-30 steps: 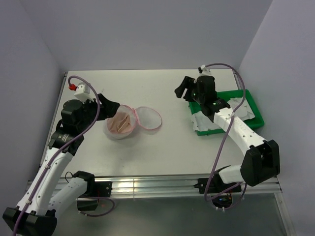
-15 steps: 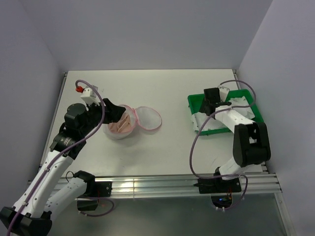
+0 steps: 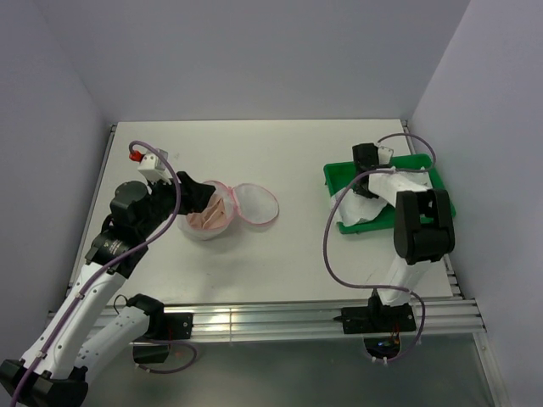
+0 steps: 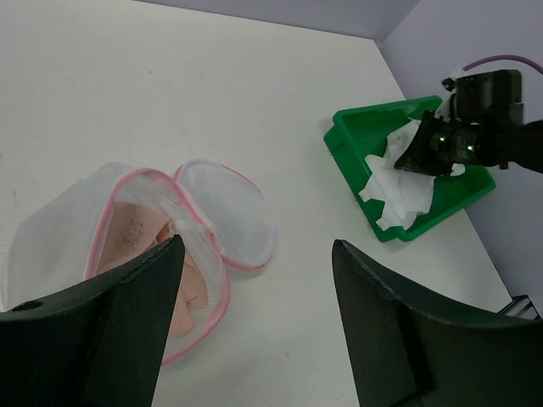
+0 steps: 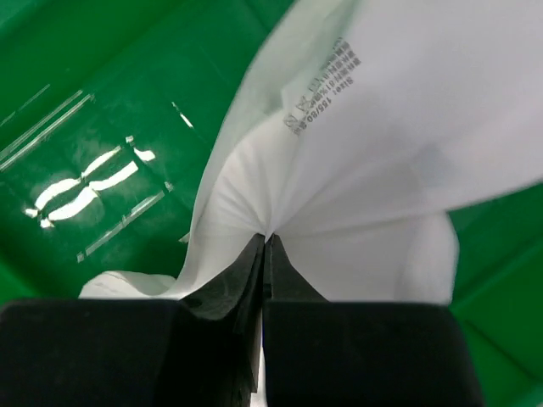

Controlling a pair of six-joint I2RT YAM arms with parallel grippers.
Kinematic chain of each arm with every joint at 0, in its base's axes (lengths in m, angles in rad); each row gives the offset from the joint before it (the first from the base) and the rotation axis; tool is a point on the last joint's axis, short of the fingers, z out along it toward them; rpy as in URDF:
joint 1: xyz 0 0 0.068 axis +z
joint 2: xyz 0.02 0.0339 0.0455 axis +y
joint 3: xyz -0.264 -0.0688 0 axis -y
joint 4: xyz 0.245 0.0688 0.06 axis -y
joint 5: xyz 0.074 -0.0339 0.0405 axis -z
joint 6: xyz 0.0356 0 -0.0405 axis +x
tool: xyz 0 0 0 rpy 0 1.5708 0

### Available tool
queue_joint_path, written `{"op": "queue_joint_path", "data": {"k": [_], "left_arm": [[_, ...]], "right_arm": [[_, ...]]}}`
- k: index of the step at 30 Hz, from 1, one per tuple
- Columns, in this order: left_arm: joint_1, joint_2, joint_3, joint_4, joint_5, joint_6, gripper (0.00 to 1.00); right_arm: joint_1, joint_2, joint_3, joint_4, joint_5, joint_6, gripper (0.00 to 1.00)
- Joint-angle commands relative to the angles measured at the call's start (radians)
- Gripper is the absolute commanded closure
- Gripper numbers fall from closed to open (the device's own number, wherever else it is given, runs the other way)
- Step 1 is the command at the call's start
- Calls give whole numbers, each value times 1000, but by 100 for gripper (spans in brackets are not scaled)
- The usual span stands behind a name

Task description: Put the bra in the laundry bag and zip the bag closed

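I find the bra [image 3: 209, 214] inside the laundry bag [image 3: 197, 231], its pink-beige fabric bunched in the mouth of the pouch and showing through the mesh. The bag is not zipped: its round lid flap [image 3: 255, 203] is thrown outward and lies flat on the table [image 3: 297, 254] on the side of the bag away from the left arm, joined to the bag where the pink rims meet.

The left gripper [image 3: 192, 196] hovers well above the bag on the side opposite the flap. Its fingers [image 4: 136, 314] stand wide apart with nothing between them. They do not touch the mesh.

Well apart from the bag, beyond the flap, lies a green tray [image 3: 444, 193] holding crumpled white sheet material [image 3: 361, 210]. The right gripper [image 5: 265, 244] is down inside that tray. Its fingers are pressed together, and a fold of the white sheet puckers at their tips, pinched there.
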Motion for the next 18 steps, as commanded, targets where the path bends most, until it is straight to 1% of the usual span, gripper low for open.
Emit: {"op": "queue_joint_path", "data": {"k": [1,3,4,6,7,9,10,12,13,14,16,17,18], "left_arm": [[-5,-8,-5,31,-13,20,23],[-5,-7,-5,31,-19,23,23],[-4,-8,-7,30,-22,23,23],[-5,-13,-8,28,-32,24,23],[-5,-16,-11,30,-36,27,23],[-4,-19,-11,28,-43,29,23],[-4,-21,-14,28,-45,31,23],[-4,-22,-14,28,-46,31,23],[-4,-22,-14,28,-46,31,23],[-4,-22,-13,31,-45,29,24],[-4,-22,-14,30,-45,29,23],[-4,-22,-14,28,-46,29,24],[-4,-22,-16,26,-51,31,23]], "right_arm": [[-6,-264,-74,134,35,33,100],[10,-378,-148,187,31,36,100],[21,-494,-186,229,26,32,100],[63,-610,-218,268,11,30,100],[81,-716,-235,290,-1,23,100],[147,-805,-231,300,-6,10,100],[168,-866,-208,297,-36,-8,100],[199,-894,-165,284,-110,-2,100],[198,-894,-118,284,-169,4,100],[199,-882,-90,284,-299,4,100],[199,-821,-7,293,-409,6,100],[199,-791,24,294,-511,-3,100],[199,-762,53,290,-538,-8,100]]}}
